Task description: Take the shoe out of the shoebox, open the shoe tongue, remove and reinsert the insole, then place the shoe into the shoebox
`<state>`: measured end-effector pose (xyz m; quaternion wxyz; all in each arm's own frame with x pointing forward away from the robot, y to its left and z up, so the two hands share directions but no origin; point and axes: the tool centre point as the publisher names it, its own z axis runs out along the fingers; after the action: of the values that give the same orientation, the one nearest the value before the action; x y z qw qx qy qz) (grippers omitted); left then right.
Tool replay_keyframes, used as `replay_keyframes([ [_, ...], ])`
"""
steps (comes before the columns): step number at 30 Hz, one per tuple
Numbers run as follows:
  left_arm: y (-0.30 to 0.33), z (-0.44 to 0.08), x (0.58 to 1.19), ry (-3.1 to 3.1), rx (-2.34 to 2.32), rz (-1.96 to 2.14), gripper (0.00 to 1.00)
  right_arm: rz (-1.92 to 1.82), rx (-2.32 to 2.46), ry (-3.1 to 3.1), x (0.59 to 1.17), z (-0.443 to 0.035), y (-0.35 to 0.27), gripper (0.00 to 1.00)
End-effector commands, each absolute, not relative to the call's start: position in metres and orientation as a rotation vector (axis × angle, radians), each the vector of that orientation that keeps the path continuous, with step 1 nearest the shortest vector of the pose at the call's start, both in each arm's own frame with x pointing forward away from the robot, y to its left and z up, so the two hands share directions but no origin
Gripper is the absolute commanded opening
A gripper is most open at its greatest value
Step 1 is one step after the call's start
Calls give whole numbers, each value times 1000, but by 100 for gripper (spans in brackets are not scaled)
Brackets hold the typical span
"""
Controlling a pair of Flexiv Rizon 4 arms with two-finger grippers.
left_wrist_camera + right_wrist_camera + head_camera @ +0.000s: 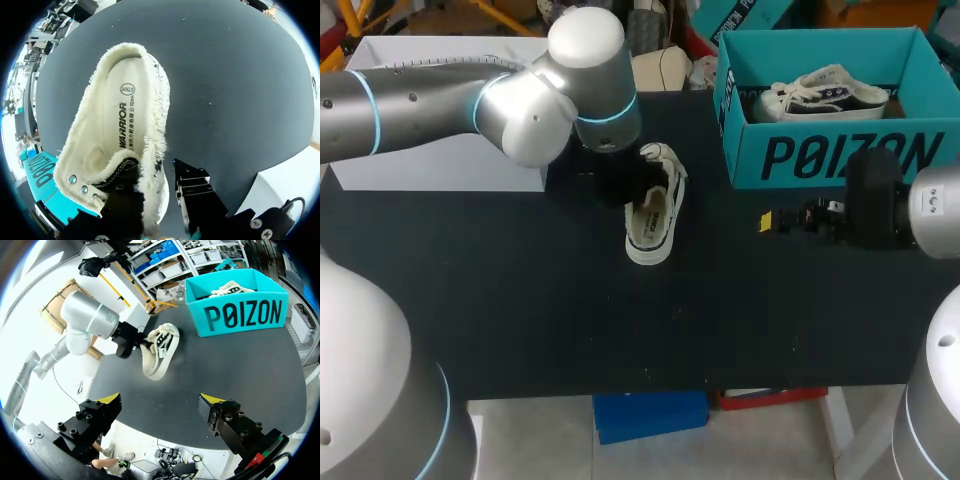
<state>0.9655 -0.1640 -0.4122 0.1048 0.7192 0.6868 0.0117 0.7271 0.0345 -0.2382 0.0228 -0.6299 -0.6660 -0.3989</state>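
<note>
Your left gripper [610,180] sits at the laced end of the shoe [150,125]. You cannot tell from these views whether its jaws are clamped on the side wall. Ahead of them the shoe lies tipped, mouth open, with the insole [120,125] flat inside. Your right gripper [160,407] stands wide and empty, with the shoe well ahead of it.

I judge the shoe is out and the tongue step is in hand. Next, the insole's heel edge needs a pinch, likely from the right while the left steadies. Bare table [240,370] lies between the right jaws and the shoe. The shoebox [240,315] stands ahead and off to one side, and a table edge runs beneath the right jaws.
</note>
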Motion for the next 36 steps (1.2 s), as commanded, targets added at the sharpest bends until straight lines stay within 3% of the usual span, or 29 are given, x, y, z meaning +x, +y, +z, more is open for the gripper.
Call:
replay_keyframes([
  [1, -168, -415, 966, 2040, 2127, 49, 0, -1235, -1950, -2061, 727, -238, 35, 100],
  [9, -167, -392, 967, 2057, 2075, 14, 0, -1235, -1950, -2061, 727, -238, 35, 100],
  [26, -177, -242, 974, 1983, 1814, 28, 0, -1235, -1950, -2061, 727, -238, 35, 100],
  [36, -177, -242, 974, 1983, 1814, 28, 0, -1235, -1950, -2061, 727, -238, 35, 100],
])
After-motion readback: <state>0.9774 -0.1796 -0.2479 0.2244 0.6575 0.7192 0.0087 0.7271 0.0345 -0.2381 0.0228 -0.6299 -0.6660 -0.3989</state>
